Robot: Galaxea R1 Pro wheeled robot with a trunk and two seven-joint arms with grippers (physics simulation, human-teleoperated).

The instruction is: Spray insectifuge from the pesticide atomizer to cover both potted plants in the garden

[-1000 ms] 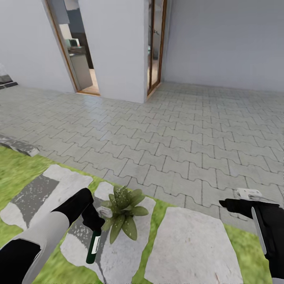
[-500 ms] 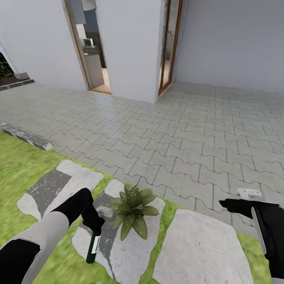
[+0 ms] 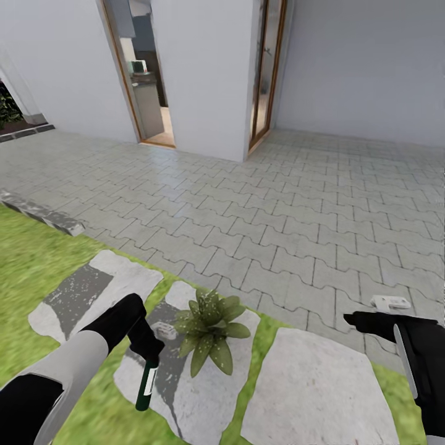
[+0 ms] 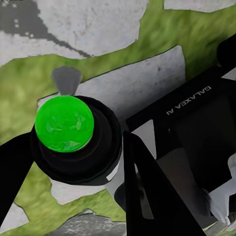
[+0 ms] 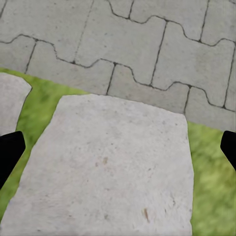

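1. My left gripper (image 3: pixel 147 353) is clamped on the pesticide atomizer (image 3: pixel 146 385); the bottle hangs below it, dark green with a white label, low at the left of the head view, over a stepping stone (image 3: pixel 185 395) and the grass edge (image 3: pixel 99 414)

2. From the left wrist camera I look down the bottle's end, which shows as a bright green disc (image 4: pixel 64 123) in a black ring; one black finger (image 4: pixel 142 187) lies just beside it; stone and grass lie beneath

3. One potted plant (image 3: pixel 209 329) stands on that same stepping stone, just beside the atomizer, its pointed leaves speckled pale; I cannot make out its pot clearly

4. My right gripper (image 3: pixel 364 321) sits low at the right of the head view, holding nothing; its fingertips (image 5: pixel 10 150) stand apart at the two edges of the right wrist view, with a bare stepping stone (image 5: pixel 113 167) and grey paving (image 5: pixel 147 44) between them

5. Beyond the paving stands a white wall (image 3: pixel 204 68) with an open doorway (image 3: pixel 139 74)
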